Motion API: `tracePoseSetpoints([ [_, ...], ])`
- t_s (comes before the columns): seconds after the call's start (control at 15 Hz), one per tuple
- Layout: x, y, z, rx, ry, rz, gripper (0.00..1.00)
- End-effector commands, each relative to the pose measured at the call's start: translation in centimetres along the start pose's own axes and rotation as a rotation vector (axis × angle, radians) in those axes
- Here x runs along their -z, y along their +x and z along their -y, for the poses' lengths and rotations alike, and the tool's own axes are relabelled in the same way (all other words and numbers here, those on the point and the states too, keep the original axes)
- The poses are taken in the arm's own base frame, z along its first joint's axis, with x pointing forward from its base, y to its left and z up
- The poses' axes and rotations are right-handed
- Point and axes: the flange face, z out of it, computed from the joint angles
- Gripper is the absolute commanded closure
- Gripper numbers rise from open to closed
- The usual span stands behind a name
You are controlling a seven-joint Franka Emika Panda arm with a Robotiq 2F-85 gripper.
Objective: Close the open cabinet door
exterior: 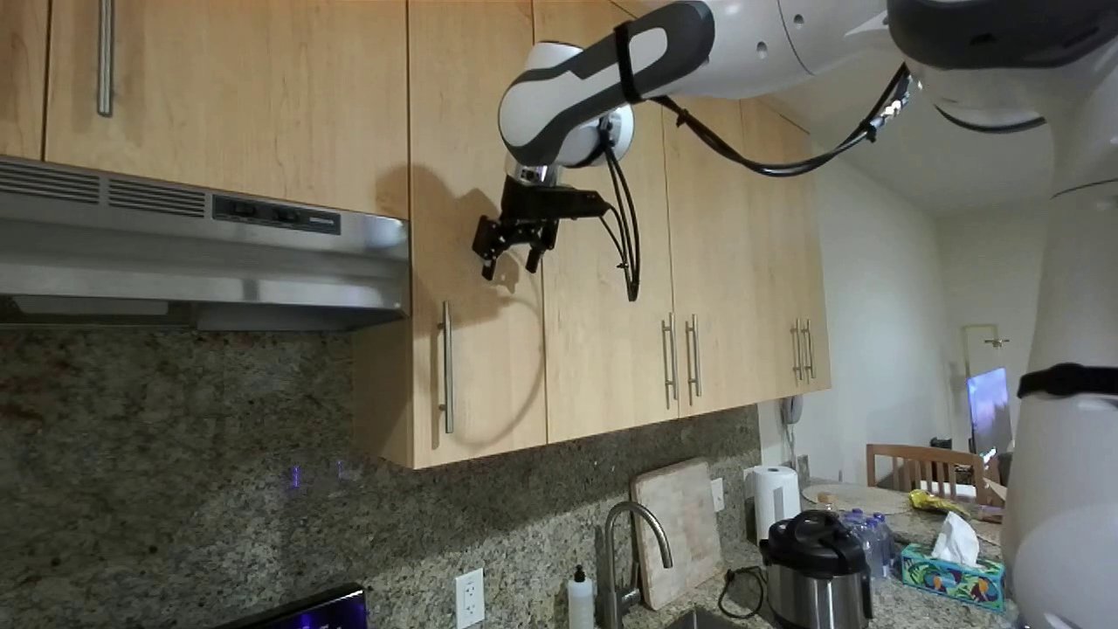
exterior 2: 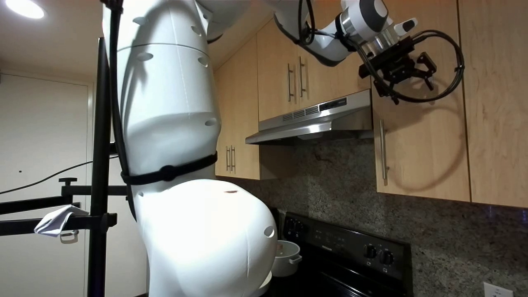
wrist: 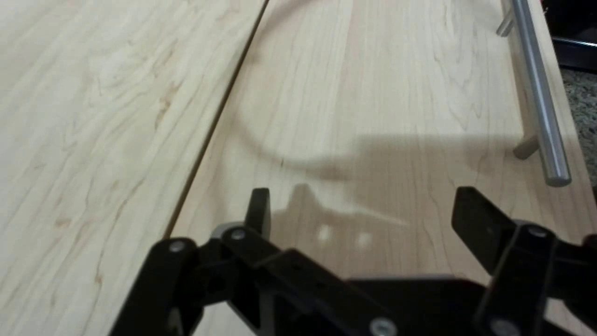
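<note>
The cabinet door (exterior: 498,376) is tall light-maple wood with one slim silver bar handle (exterior: 448,367) near its lower edge. It also shows in an exterior view (exterior 2: 425,156) and fills the middle of the wrist view (wrist: 396,93). It looks flush with the neighbouring door, with only a thin dark seam between them; its inner face is hidden. My gripper (exterior: 511,265) is in front of the door, above the handle, and its shadow falls on the wood. It also shows in an exterior view (exterior 2: 413,95). In the wrist view my gripper (wrist: 363,196) is open, with nothing between its fingers.
A steel range hood (exterior: 262,253) is beside the door, under shorter wood doors (exterior: 227,96). Tall doors with paired handles (exterior: 611,367) continue along the other side. Below are a faucet (exterior: 642,524), cutting board (exterior: 677,524), pressure cooker (exterior: 817,568) and stove (exterior 2: 346,247).
</note>
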Motion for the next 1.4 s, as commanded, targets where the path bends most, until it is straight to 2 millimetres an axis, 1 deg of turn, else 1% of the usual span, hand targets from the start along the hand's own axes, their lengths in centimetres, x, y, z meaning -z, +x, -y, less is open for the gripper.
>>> tracePoseSetpoints([
  [0.0, 0.3, -3.4, -0.8, -0.05, -0.01, 0.039, 0.0],
  [0.2, 0.0, -6.0, -2.0, -0.094, -0.017, 0.066, 0.0],
  [0.4, -0.3, -8.9, -3.0, -0.098, -0.037, 0.112, 0.0],
  [0.67, -1.1, -12.9, -3.3, -0.068, -0.039, 0.206, 0.0],
  [0.8, -1.3, -15.2, -3.4, -0.054, -0.017, 0.256, 0.0],
  [1.07, -1.0, -19.8, -4.6, -0.018, -0.004, 0.338, 0.0],
  [1.33, -0.3, -24.0, -5.6, 0.07, 0.044, 0.439, 0.0],
])
